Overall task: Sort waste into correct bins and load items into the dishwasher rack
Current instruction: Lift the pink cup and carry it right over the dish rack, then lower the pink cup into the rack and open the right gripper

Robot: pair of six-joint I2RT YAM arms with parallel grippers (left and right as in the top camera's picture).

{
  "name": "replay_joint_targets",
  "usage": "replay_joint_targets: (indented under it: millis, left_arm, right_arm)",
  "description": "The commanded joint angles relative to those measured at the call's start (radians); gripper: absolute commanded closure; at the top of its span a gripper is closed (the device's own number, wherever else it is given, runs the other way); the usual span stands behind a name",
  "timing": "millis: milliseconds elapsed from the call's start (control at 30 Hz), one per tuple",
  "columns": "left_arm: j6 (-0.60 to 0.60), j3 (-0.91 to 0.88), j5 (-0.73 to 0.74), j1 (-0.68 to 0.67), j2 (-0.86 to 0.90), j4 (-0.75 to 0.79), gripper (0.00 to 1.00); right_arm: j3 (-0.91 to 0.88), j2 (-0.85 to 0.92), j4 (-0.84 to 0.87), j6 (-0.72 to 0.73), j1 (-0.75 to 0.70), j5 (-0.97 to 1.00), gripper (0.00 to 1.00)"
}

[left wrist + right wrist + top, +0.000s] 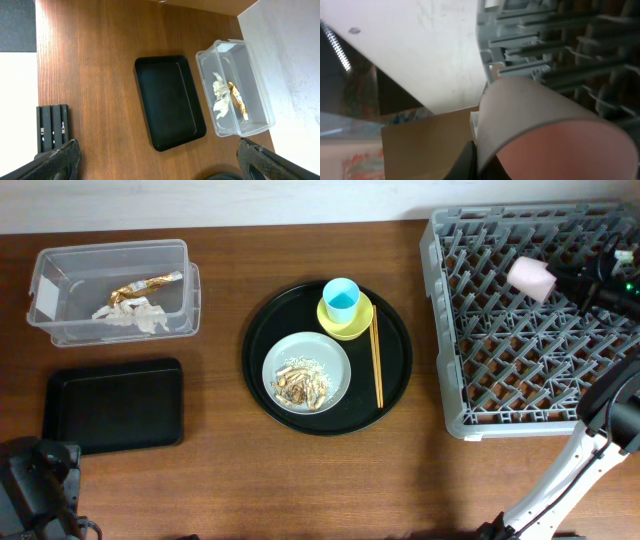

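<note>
My right gripper [560,280] is shut on the pink cup [531,277] and holds it on its side over the far part of the grey dishwasher rack [470,425]. The right wrist view shows the cup's rim [540,110] pinched in the jaws, with the rack [560,45] behind. The light-blue cup [341,299] stands in the yellow bowl [358,323]. The grey plate [335,360] holds food scraps [302,383]. White paper [135,315] and the gold wrapper [148,284] lie in the clear tub [60,330]. The black tray [112,406] is empty. My left gripper [160,167] is open.
The bowl, plate and a pair of wooden chopsticks [376,362] sit on a big round black tray [262,380] at the table's middle. The left arm's base [35,490] is at the near left corner. The right arm [580,460] reaches along the rack's right side.
</note>
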Motion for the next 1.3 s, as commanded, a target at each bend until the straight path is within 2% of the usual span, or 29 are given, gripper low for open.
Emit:
replay_joint_targets:
  millis: [0,100,233,500,600,667,800,833,867,1067,1267]
  left_arm:
    - [-0.012,0.000,-0.014,0.003,0.000,-0.001,0.01]
    - [-0.012,0.000,-0.014,0.003,0.000,-0.001,0.01]
    - [-0.012,0.000,-0.014,0.003,0.000,-0.001,0.01]
    - [-0.012,0.000,-0.014,0.003,0.000,-0.001,0.01]
    - [-0.012,0.000,-0.014,0.003,0.000,-0.001,0.01]
    - [-0.012,0.000,-0.014,0.003,0.000,-0.001,0.01]
    - [-0.012,0.000,-0.014,0.003,0.000,-0.001,0.01]
    - [-0.012,0.000,-0.014,0.003,0.000,-0.001,0.01]
    - [-0.012,0.000,-0.014,0.003,0.000,-0.001,0.01]
    - [-0.012,0.000,-0.014,0.003,0.000,-0.001,0.01]
    - [-0.012,0.000,-0.014,0.003,0.000,-0.001,0.01]
  right_arm:
    - [-0.026,0.030,-0.058,-0.040,-0.029,0.266,0.96]
    - [-0.025,0.028,-0.087,-0.040,-0.052,0.262,0.96]
    - [-0.024,0.021,-0.133,-0.067,-0.083,0.262,0.87]
    - [0.018,-0.024,-0.266,-0.116,-0.090,0.292,0.80]
    - [0.061,-0.084,-0.311,-0.108,-0.090,0.382,0.77]
    - [0.091,-0.142,-0.333,-0.059,-0.091,0.510,0.74]
    - [0.110,-0.267,-0.361,0.056,-0.089,0.812,0.52]
    - [0.110,-0.303,-0.365,0.071,-0.089,0.854,0.46]
    - [0.110,-0.329,-0.364,0.071,-0.089,0.862,0.45]
    - [0.110,-0.462,-0.330,0.085,-0.063,0.861,0.44]
    - [0.110,-0.474,-0.322,-0.006,0.092,0.822,0.49]
